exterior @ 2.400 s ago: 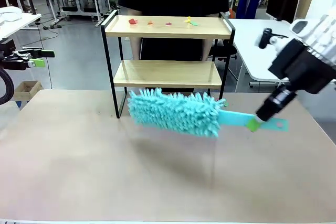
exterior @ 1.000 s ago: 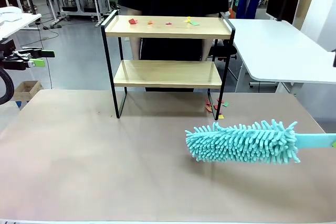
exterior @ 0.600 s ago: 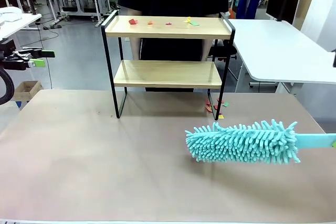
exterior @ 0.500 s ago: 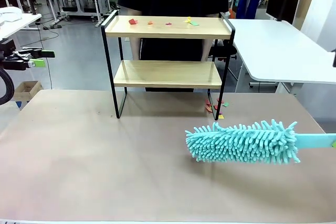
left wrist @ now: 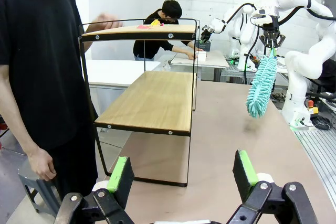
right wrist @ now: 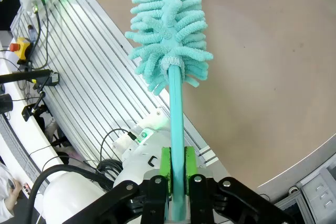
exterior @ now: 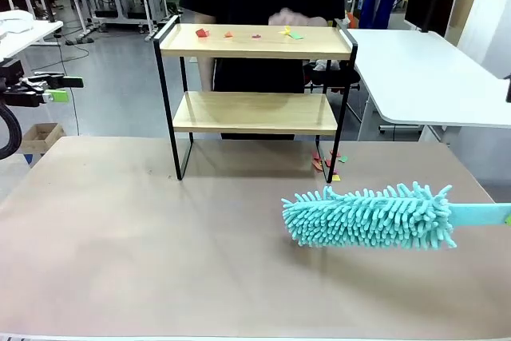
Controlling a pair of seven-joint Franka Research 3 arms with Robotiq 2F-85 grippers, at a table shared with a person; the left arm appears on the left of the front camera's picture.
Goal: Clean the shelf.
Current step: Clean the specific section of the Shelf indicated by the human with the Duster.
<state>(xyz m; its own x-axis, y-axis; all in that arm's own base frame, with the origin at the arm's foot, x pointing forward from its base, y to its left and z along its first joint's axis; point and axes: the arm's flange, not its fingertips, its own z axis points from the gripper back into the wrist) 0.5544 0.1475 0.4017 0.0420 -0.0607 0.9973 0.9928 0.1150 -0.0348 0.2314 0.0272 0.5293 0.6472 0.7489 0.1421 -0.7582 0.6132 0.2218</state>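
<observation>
Front view: the shelf (exterior: 254,111) stands at the far side of the table (exterior: 120,261). Coloured paper scraps (exterior: 255,35) lie on its top board, and a person's hand (exterior: 295,19) is blurred just above them. The teal duster (exterior: 367,217) hangs over the table, nearer and to the right.

Left wrist view: the left gripper (left wrist: 182,171) has its fingers spread wide and bare. The shelf stands ahead of them, apart.

Right wrist view: the right gripper (right wrist: 177,169) is pinched tight on the duster's handle, with the fluffy head beyond the fingertips.

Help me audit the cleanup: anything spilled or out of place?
Small coloured paper scraps litter the top board of the two-tier wooden shelf, and further scraps lie on the tan table by its right leg.
</observation>
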